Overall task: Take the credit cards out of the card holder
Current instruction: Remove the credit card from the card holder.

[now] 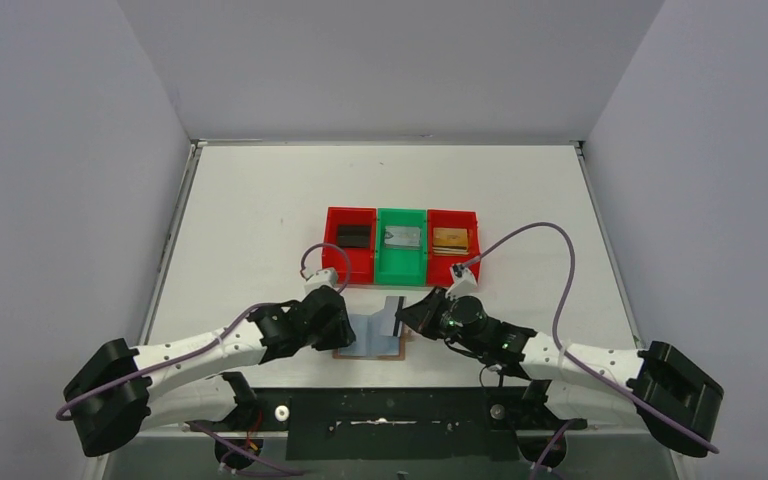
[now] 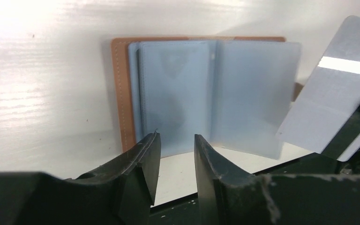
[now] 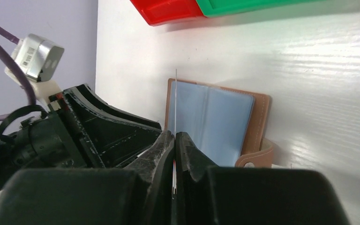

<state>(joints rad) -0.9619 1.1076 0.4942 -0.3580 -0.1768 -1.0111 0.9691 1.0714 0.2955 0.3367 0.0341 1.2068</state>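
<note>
Hovering low over the table (image 1: 260, 200) at the near edge of the card holder (image 2: 192, 103) with the left gripper (image 2: 176, 140), showing its fingers (image 2: 145, 154) parted by a narrow gap and gripping nothing.

Pinching a silver-grey card (image 2: 328, 103) with the right gripper (image 3: 175, 136), its fingers pressing fully together on the card's lower part. Presenting that card edge-on to the right wrist camera and tilted in the left wrist view, a stripe crossing its face. Holding it at the right side of the holder; not possible to tell whether its lower corner is touching the sleeve there.

Showing the card holder lying open and flat between the two grippers, near the table's front edge, tan leather underneath, grey-blue sleeves facing up, snap tab (image 3: 255, 157) sticking out on the right.

Farther back, well apart from the holder, showing three bins touching side by side in a row: the left red bin (image 1: 332, 250) containing a black card (image 1: 353, 236), the green bin (image 1: 401, 268) containing a second silver-grey card (image 1: 401, 237), the right red bin (image 1: 473, 235) containing a gold-tan card (image 1: 450, 239).
</note>
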